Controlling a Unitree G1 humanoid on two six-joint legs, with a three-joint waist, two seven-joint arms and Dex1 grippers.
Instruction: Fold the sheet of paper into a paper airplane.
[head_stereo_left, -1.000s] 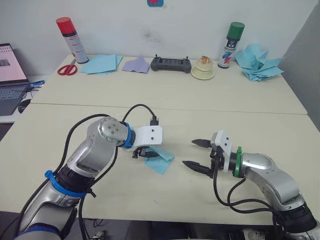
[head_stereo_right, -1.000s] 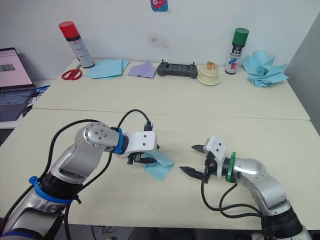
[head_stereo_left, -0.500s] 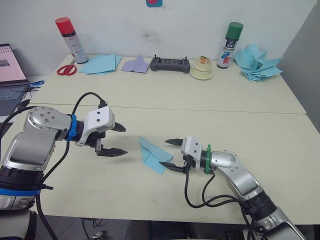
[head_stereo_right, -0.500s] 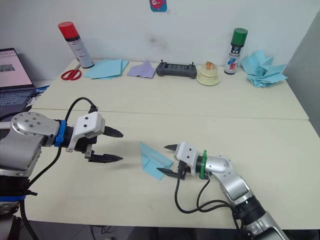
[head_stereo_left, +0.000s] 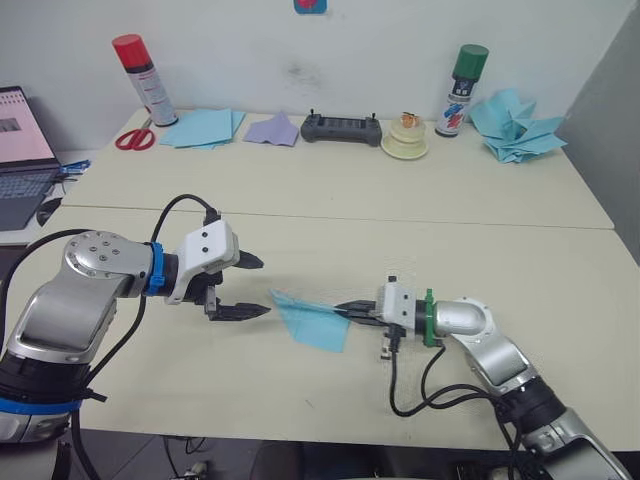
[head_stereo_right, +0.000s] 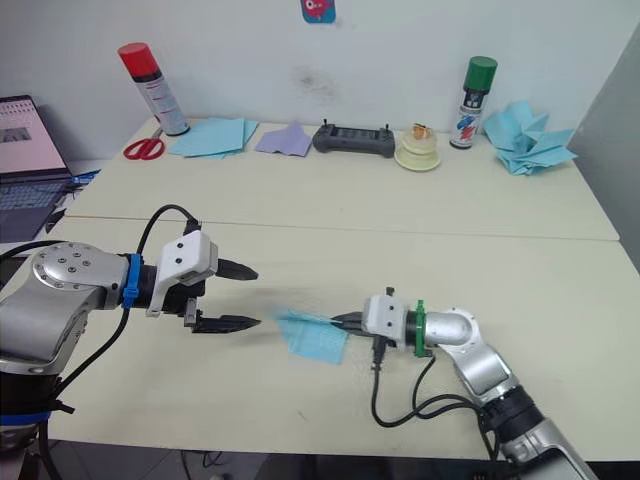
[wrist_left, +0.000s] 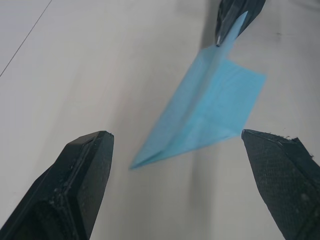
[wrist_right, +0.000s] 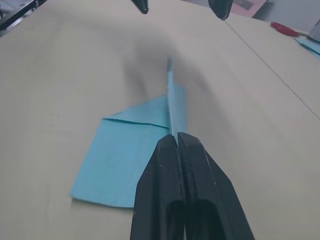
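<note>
Light blue and folded to a narrow wedge, the paper airplane (head_stereo_left: 312, 322) sits on the near part of the pale counter (head_stereo_left: 330, 215), between the two arms. Its long axis runs across the counter from the robot's left to its right: the sharp nose points toward the left pincer (head_stereo_left: 252, 288), and the broad tail end faces the right pincer (head_stereo_left: 350, 309). An upright central fin stands along that axis, with one flat wing spread out on the counter surface on the side nearer the robot. The right pincer has its two black fingers (wrist_right: 182, 165) pressed together on the rear of the fin, gripping the plane there. The left pincer is spread wide, one finger (wrist_left: 82, 175) to each side of the line of the nose, holding nothing and standing just beside the tip without touching it. Along the far edge of the counter lie a red-capped spray can (head_stereo_left: 143, 80), red-handled scissors (head_stereo_left: 134, 138), a flat stack of light blue sheets (head_stereo_left: 203, 127), a small lilac paper piece (head_stereo_left: 272, 130), a black controller (head_stereo_left: 342, 128), a green-capped spray can (head_stereo_left: 459, 90) and a spiky heap of light blue paper planes (head_stereo_left: 514, 126). A laptop (head_stereo_left: 22, 150) sits off to the robot's left.
</note>
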